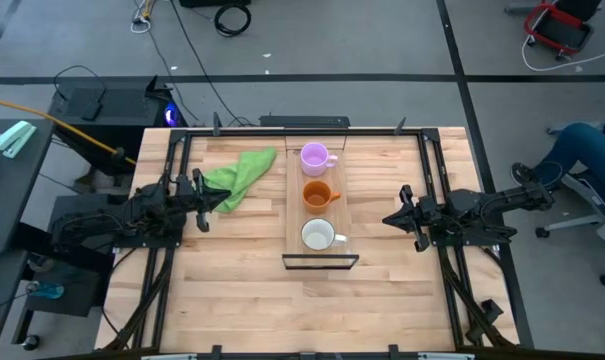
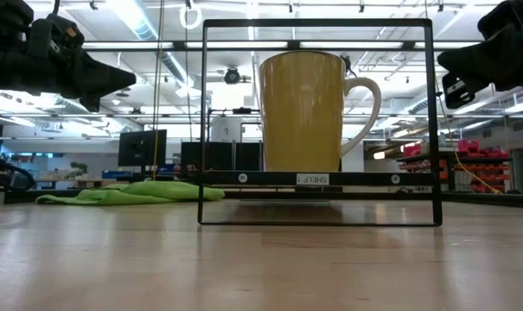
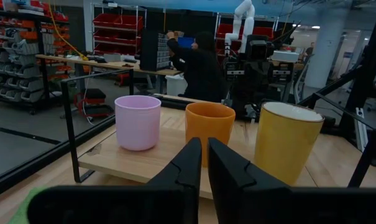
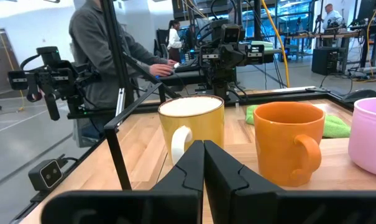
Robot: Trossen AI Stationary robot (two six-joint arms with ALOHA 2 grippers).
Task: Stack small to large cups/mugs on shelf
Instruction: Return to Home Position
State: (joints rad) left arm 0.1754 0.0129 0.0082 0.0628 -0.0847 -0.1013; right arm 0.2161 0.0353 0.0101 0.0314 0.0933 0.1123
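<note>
Seen from above, the shelf (image 1: pixel 294 215) carries the purple mug (image 1: pixel 314 156) at 12 o'clock, the orange mug (image 1: pixel 317 194) mid-plank and the largest mug (image 1: pixel 318 235) at 6, seemingly white. The wrist views show its outside is yellow. The left hand (image 1: pixel 220 197) at 9 o'clock and the right hand (image 1: pixel 389 217) at 3 hang empty, fingers pressed together.
</note>
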